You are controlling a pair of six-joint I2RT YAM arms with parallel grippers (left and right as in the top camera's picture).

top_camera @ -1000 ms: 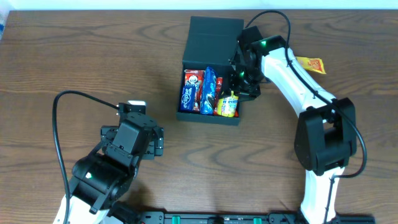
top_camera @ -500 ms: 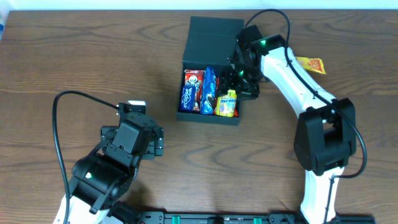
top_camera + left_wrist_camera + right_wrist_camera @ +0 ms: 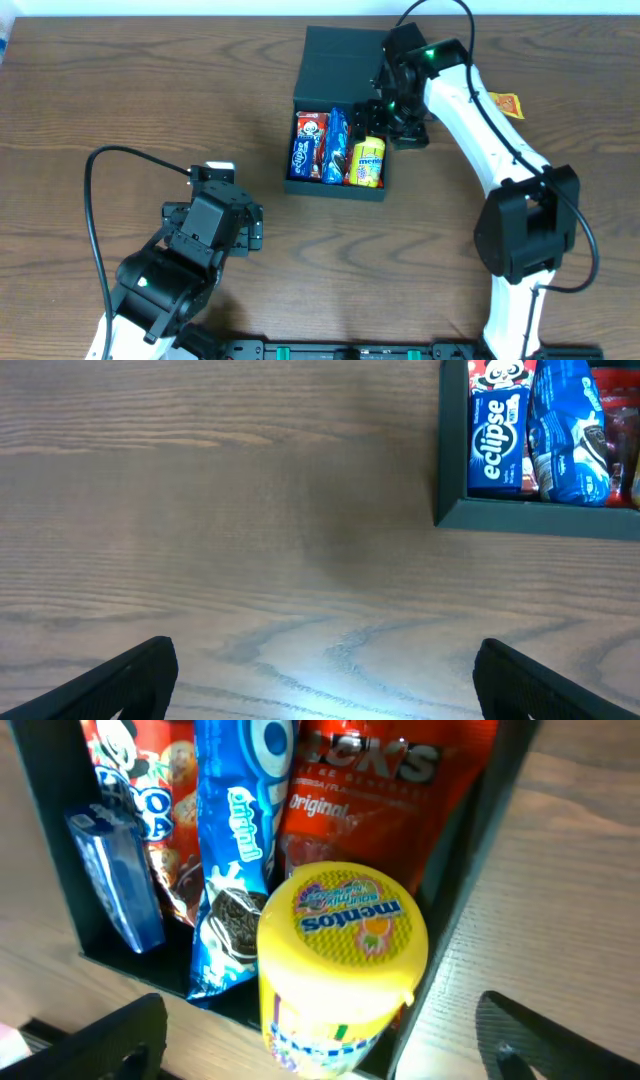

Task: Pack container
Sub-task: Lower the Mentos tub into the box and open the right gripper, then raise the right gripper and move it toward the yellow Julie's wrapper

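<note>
Wood table (image 3: 110,90), open container (image 3: 345,55), orange packet (image 3: 503,103) only overhead, left gripper (image 3: 320,680) wide, right gripper (image 3: 320,1038) wide

**Mentos bottle let go**

The right gripper (image 3: 388,122) has spread its jaws wide and drawn back from the Mentos bottle (image 3: 368,160), which it clasped a second ago. The bottle has settled lower in the container (image 3: 335,190), in its near right corner beside the Oreo packet (image 3: 336,145). The right arm (image 3: 470,95) has swung toward the far edge of the table (image 3: 150,90).
</note>
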